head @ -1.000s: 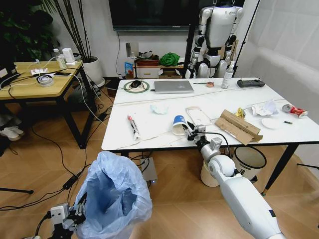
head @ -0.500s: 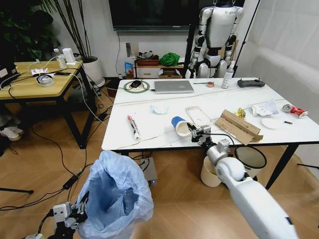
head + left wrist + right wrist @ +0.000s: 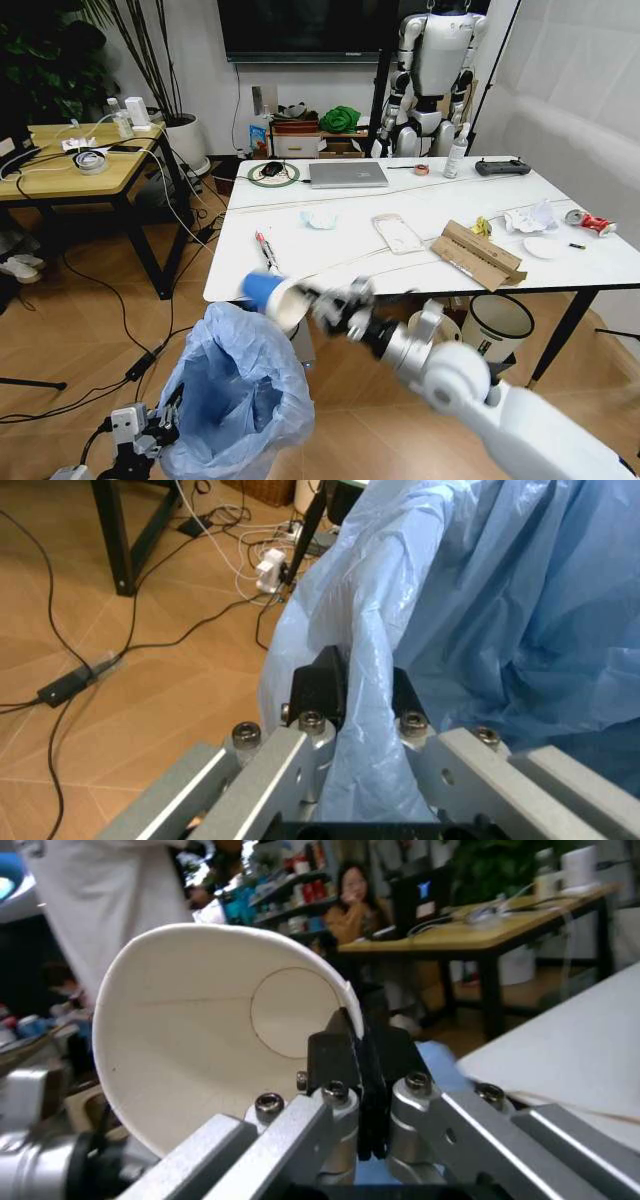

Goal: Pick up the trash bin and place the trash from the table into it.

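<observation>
Left claw, partly cut off by the picture's lower edge, was clamped on the bag rim of the trash bin; the bin's body was hidden under the bag. The bin was held up at the desk's near edge, mouth upward. Paper cup, half a second earlier on the desk beside the cardboard, had left it and hung blurred just above the bin mouth, lying sideways, its base away from the right claw, which was closed on its rim. Tissues, plate and can lay at the desk's right end.
</observation>
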Robot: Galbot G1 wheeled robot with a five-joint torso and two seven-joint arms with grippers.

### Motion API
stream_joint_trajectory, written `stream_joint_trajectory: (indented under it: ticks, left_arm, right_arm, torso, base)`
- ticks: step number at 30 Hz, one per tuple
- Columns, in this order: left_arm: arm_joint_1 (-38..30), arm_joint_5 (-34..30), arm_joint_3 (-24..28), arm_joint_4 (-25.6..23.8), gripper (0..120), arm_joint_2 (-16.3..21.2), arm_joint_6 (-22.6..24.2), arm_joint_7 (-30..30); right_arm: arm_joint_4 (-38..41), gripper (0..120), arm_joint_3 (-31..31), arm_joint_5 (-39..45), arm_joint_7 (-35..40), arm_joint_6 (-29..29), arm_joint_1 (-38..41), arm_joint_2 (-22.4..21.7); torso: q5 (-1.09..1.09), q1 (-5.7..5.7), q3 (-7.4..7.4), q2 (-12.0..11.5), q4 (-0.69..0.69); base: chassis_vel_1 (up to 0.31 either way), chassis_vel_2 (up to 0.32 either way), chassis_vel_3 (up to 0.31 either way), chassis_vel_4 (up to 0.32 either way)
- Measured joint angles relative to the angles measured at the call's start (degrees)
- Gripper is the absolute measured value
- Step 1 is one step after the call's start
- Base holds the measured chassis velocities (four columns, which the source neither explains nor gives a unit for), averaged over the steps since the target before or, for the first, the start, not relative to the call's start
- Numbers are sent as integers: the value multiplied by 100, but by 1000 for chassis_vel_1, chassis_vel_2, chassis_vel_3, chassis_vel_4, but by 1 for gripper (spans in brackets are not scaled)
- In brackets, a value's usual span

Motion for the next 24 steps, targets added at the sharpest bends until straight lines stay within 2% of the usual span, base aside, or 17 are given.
stream_joint_trajectory:
  ticks: [7,16,21,24]
  left_arm:
    - [-29,-62,20,-6,1,-27,58,-45]
    - [-34,-58,77,-8,1,-54,97,-80]
    - [-58,-88,86,-18,1,-26,115,-100]
    - [-77,-112,86,-18,1,-6,124,-110]
  right_arm:
    - [-158,0,-668,-375,-84,29,256,62]
    - [-414,1,-822,-1029,39,-20,261,68]
    - [-410,22,-717,-1173,96,-45,247,61]
    - [-407,30,-674,-1179,115,-47,241,61]
  torso:
    - [0,0,0,0,1]
    - [1,1,1,0,0]
    - [0,1,1,-1,0]
    - [0,1,1,-1,0]
  base:
    - [0,0,0,0]
    - [0,0,0,0]
    - [0,0,0,0]
    - [0,0,0,0]
